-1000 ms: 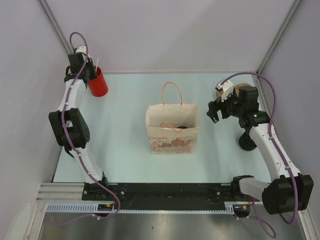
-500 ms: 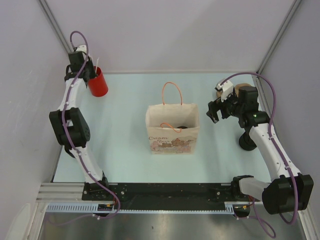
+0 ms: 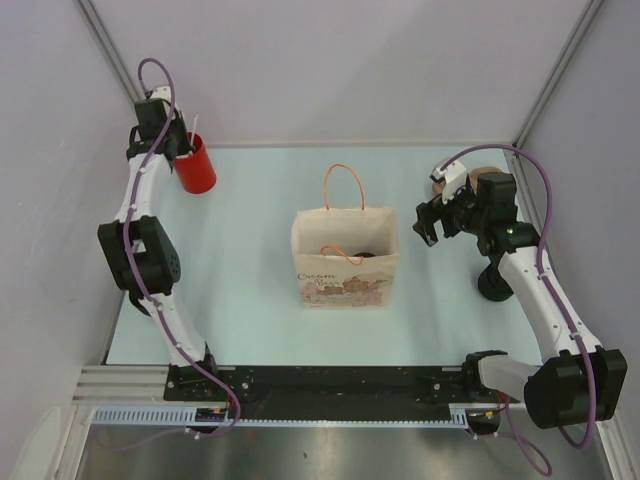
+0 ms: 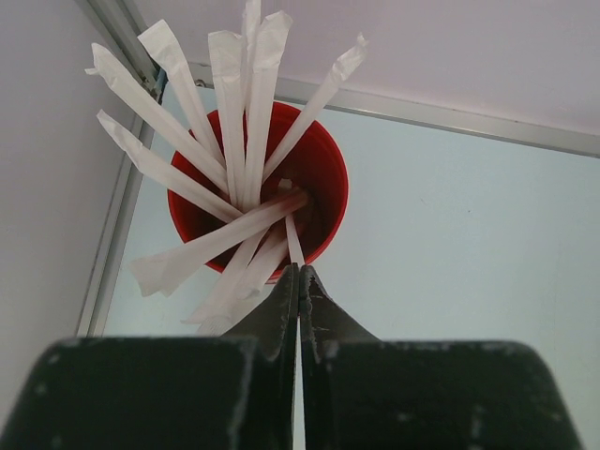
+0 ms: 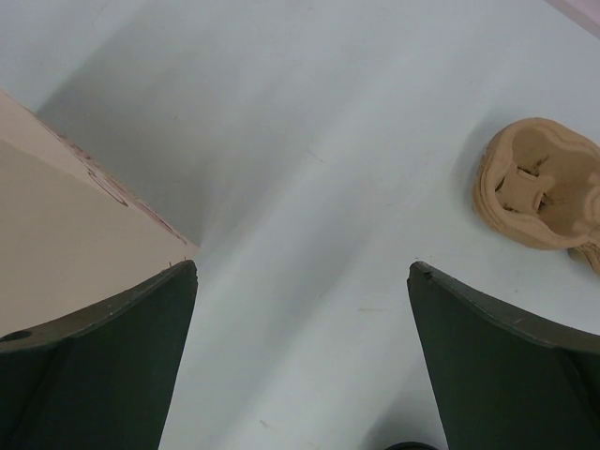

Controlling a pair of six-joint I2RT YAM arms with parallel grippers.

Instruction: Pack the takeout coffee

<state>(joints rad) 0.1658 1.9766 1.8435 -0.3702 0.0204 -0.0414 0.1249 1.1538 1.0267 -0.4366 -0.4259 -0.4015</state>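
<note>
The paper bag [image 3: 345,262] stands open at the table's middle, and its edge shows in the right wrist view [image 5: 66,225]. A dark round shape [image 3: 362,254] shows inside its mouth, mostly hidden; it looks like the takeout coffee. My left gripper [image 3: 177,148] [image 4: 299,272] hangs over the red cup [image 3: 197,166] [image 4: 323,178] of white straws and is shut on one white straw [image 4: 293,239], which still reaches into the cup. My right gripper [image 3: 429,222] [image 5: 302,267] is open and empty, above the table right of the bag.
A brown pulp cup carrier [image 3: 470,179] [image 5: 539,183] lies at the back right. A squat black round piece [image 3: 494,283] sits under the right arm. The left wall and its rail [image 4: 117,216] run close beside the red cup.
My left gripper has closed over the red cup. The right arm and the bag have not moved.
</note>
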